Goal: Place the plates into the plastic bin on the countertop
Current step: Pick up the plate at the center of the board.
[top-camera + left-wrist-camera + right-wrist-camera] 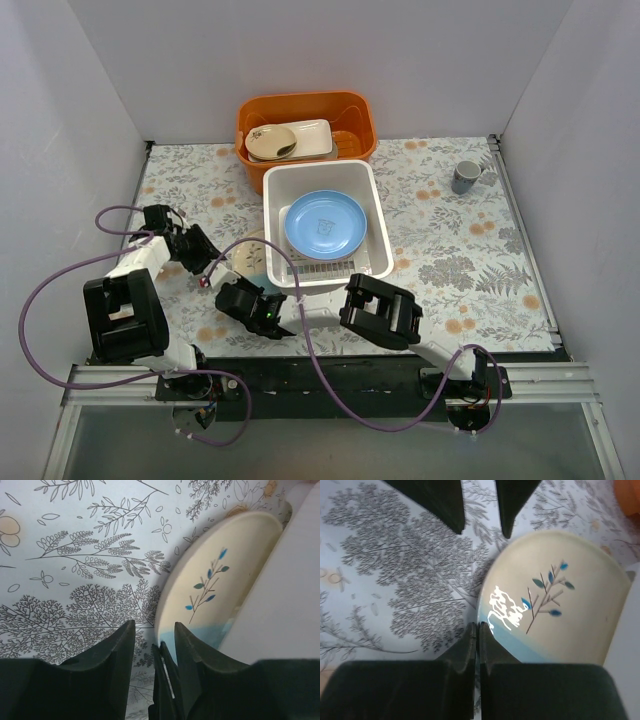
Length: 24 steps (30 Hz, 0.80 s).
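A cream plate (248, 262) with a blue leaf sprig leans tilted against the left outer wall of the white plastic bin (320, 172) on the flower-printed countertop (450, 250). My right gripper (479, 626) is shut on the plate's (560, 610) lower rim. My left gripper (152, 625) is open, its fingers standing either side of that rim and of the right gripper's (164, 652) tips without pressing the plate (220, 575). A light blue plate (325, 224) lies flat inside the bin.
An orange tub (305, 112) stands behind the bin and holds a small beige oval dish (271, 142) on a white tray. A grey mug (465, 177) sits at the back right. The white bin wall (285, 590) rises right beside the plate.
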Available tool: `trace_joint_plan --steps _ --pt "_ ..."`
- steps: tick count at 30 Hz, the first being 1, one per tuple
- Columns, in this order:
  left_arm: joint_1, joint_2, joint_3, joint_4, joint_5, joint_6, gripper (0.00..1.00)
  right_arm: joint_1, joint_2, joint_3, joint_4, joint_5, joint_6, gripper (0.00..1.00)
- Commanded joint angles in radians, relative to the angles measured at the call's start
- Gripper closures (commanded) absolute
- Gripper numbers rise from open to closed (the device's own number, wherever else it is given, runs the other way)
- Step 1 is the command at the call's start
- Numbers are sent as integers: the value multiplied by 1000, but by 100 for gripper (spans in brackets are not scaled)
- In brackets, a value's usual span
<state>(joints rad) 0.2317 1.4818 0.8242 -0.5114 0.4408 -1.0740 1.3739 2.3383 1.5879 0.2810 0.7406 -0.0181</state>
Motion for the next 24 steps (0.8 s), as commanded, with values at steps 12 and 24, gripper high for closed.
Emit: trace_joint_plan --steps 12,24 --pt "4 2 -2 25 61 17 60 -4 -40 7 -14 -55 -14 99" --pt "3 74 -39 34 185 11 59 -3 -129 33 -20 -142 -52 99"
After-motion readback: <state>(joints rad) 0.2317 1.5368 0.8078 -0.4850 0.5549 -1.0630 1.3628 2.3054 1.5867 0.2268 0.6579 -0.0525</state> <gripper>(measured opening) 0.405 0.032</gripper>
